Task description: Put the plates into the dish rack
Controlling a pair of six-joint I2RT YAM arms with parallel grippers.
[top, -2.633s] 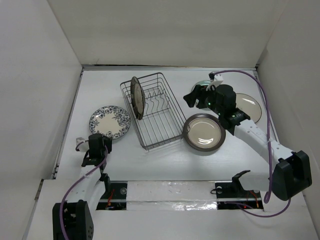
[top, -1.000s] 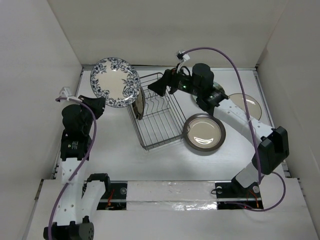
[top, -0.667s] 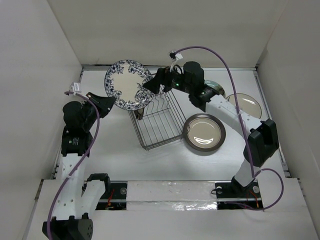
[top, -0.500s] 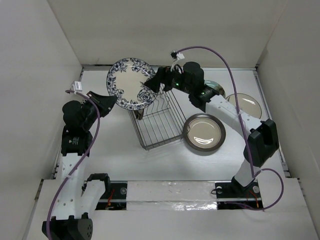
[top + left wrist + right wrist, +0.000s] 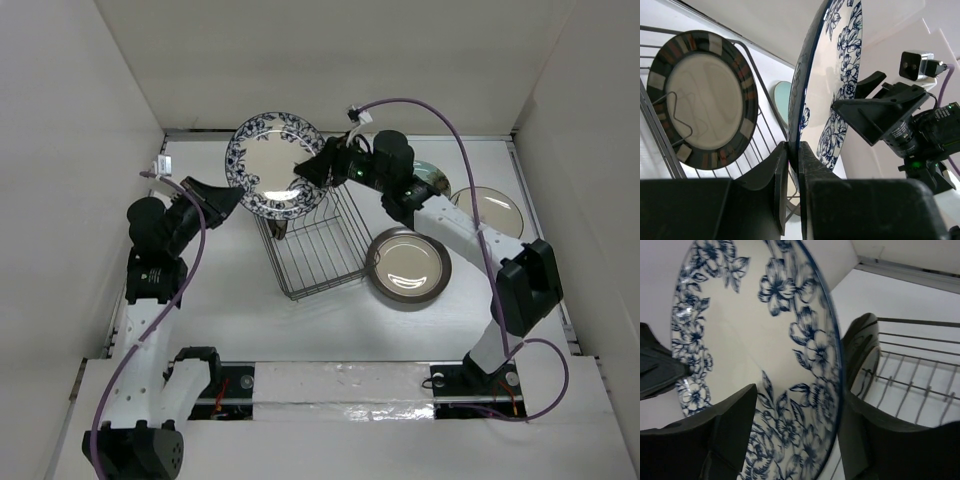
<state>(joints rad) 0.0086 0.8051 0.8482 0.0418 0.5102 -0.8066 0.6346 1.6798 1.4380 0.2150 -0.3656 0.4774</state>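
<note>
- Shifted rightward since the earlier frame, the blue-and-white floral plate is held aloft over the dish rack's far-left corner, near the tabletop's far edge.
- Its rim is clamped by the left gripper; the right gripper is spread around the opposite rim.
- A drop onto the racked dark plate is risked if release precedes the right grasp.
- A white surface is enclosed by white walls.

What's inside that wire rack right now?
One dark-rimmed plate stands upright in the rack. Seen from above, the raised blue floral plate covers the rack's far end, so whatever else might sit there cannot be seen.
</note>
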